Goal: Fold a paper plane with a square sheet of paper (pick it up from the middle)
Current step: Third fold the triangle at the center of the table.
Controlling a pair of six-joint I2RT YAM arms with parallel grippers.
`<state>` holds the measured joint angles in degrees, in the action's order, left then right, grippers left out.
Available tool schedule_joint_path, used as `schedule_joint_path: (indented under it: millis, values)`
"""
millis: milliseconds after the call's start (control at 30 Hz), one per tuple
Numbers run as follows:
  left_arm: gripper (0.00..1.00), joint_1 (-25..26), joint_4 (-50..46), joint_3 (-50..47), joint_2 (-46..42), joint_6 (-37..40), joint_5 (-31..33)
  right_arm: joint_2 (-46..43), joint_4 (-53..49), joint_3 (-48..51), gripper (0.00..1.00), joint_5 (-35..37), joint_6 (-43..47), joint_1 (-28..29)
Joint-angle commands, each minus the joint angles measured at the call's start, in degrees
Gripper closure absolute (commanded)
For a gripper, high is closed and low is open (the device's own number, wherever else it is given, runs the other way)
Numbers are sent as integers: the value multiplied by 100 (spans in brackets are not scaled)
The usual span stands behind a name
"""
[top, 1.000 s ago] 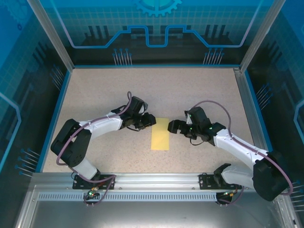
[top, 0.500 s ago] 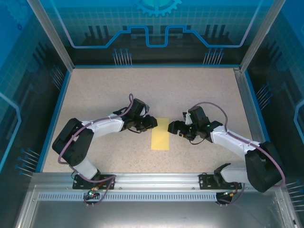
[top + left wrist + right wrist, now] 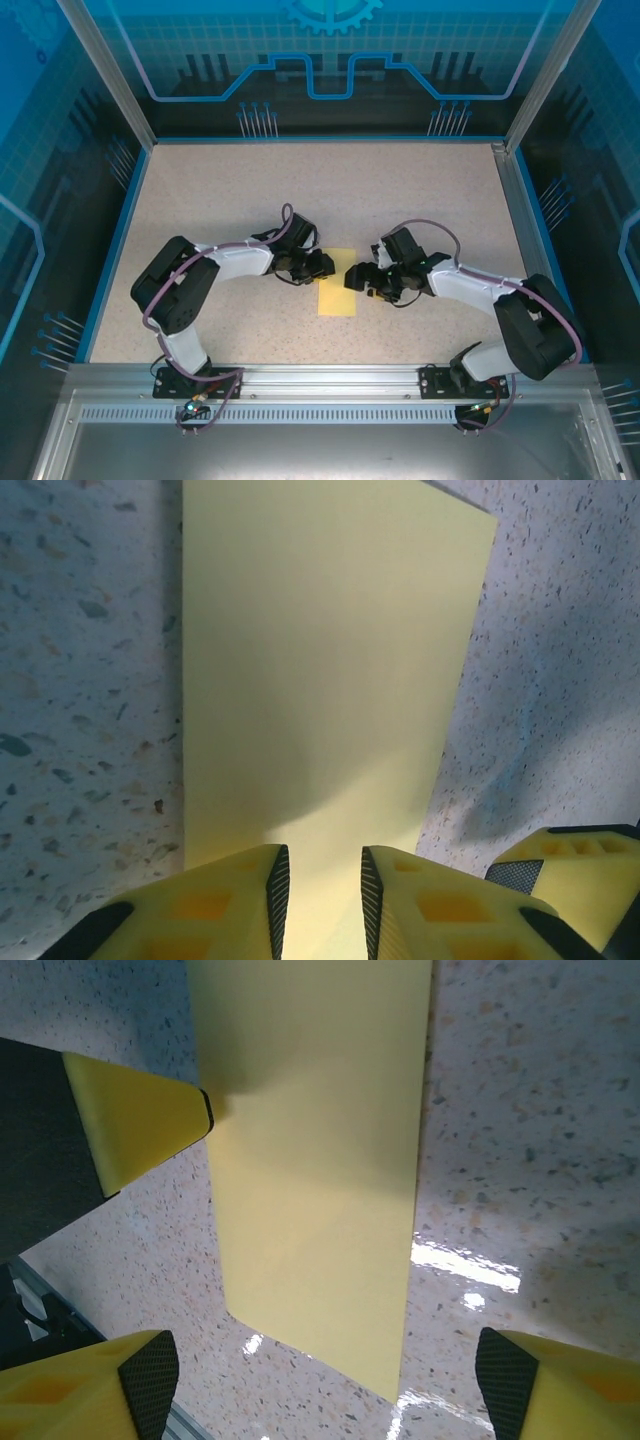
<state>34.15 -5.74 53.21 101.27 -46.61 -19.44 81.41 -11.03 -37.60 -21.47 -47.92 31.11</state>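
Yellow paper [image 3: 338,283], a flat oblong, lies on the counter [image 3: 420,190] between both arms, its long axis running near to far. My left fingers [image 3: 322,266] sit low at its far-left edge, narrow, with a slim gap showing paper beneath. Whether the tips press on it I cannot tell. My right fingers [image 3: 357,277] stand wide over the right edge, nothing held. Both are about equally near; the paper's middle lies just inward of each. My left forearm reaches in low from the left, and the right mirrors it, elbow folded back. The next grasp probably needs an edge lifted first.
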Motion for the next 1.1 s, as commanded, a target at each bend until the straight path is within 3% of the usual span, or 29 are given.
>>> schedule_joint_path:
  millis: [0,400,1067]
  values:
    - [72,41,-172,141,118,-7,-102,103,61,-149,18,27,22,70]
    - [74,47,-401,53,289,148,295,493,352,-176,35,-267,-78,97]
    - [75,41,-402,-52,360,196,378,1273,554,-518,41,-244,-192,123]
